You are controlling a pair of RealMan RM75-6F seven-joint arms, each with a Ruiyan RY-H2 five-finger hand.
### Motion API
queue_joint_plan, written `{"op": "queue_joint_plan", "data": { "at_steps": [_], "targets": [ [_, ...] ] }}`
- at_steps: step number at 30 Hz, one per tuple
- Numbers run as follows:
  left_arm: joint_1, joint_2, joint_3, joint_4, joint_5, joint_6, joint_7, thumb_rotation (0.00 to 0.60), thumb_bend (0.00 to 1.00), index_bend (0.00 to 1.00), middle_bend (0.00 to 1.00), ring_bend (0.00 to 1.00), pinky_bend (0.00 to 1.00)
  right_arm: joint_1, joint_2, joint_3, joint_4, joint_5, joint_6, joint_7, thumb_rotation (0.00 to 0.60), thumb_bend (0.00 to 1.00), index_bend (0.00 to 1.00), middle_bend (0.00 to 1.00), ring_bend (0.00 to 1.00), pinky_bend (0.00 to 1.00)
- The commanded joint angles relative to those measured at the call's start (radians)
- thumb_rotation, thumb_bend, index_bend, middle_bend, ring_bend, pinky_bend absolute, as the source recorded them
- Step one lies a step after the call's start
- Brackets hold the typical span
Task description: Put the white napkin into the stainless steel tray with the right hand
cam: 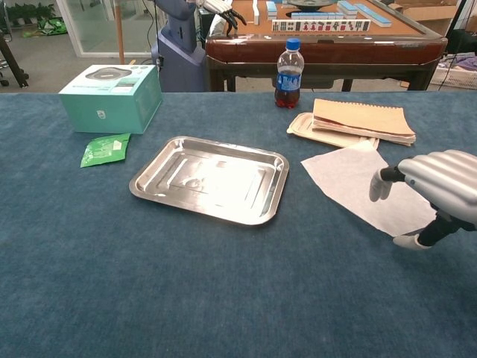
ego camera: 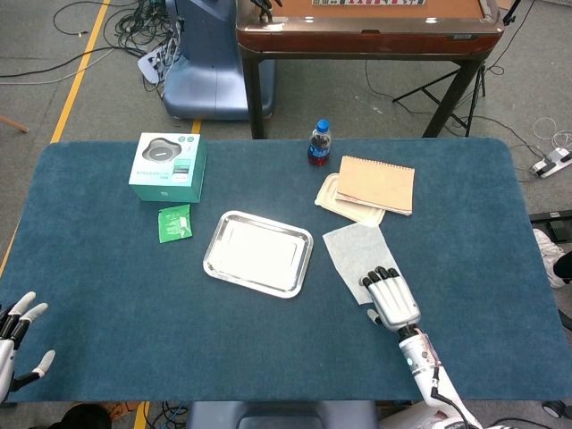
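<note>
Hovering low at the near left corner of the table (ego camera: 107, 295): the left hand (ego camera: 16, 344), fingers spread, holding nothing, well apart from everything. Reaching in over the near right part: the right hand (ego camera: 391, 298), fingers apart and pointing forward, nothing in its hold, poised over the near corner of the white napkin (ego camera: 357, 254); whether touching the paper or just above it, impossible to tell from either view. Lying flat on the blue cloth, just right of the stainless steel tray (ego camera: 213, 257) and apart from it: that napkin, not yet lifted, not yet creased. Sitting bare at the middle of the table: the tray, shiny bottom showing, nothing inside. Judging from this, barely begun: approach made, with grasping, carrying leftward and releasing inside the tray all remaining. Resting beyond the napkin: a brown notebook (ego camera: 376, 184) stacked on a pale lid-like dish, its near corner touching the napkin's edge. Lying left of the tray: a small green packet (ego camera: 174, 222), and behind it a teal box (ego camera: 167, 166). Standing at the far edge: a small bottle (ego camera: 319, 143) of dark drink with a blue cap.
</note>
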Motion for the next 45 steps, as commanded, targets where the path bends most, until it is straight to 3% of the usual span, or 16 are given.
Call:
{"op": "queue_joint_plan", "data": {
  "at_steps": [1,19,36,45],
  "targets": [
    [0.001,0.000,-0.001,0.002,-0.001,0.001,-0.003,0.600,0.24,0.20,0.09,0.09,0.00,0.012,-0.020,0.008,0.023,0.018,-0.007,0.001,0.600,0.18,0.42,0.37,0.23,0.33],
    [0.003,0.002,-0.004,0.015,-0.005,0.000,-0.020,0.600,0.24,0.20,0.09,0.09,0.00,0.071,-0.094,0.020,0.098,0.073,-0.037,0.013,0.600,0.23,0.46,0.38,0.23,0.33],
    [-0.001,-0.006,-0.007,0.025,-0.009,-0.014,-0.021,0.600,0.24,0.20,0.09,0.09,0.00,0.079,-0.089,0.013,0.120,0.101,-0.020,0.029,0.600,0.32,0.57,0.40,0.23,0.33],
    [0.002,-0.010,-0.008,0.033,-0.015,-0.012,-0.028,0.600,0.24,0.20,0.09,0.09,0.00,0.082,-0.088,0.011,0.120,0.107,-0.011,0.034,0.600,0.37,0.57,0.40,0.23,0.33]
  ]
}}
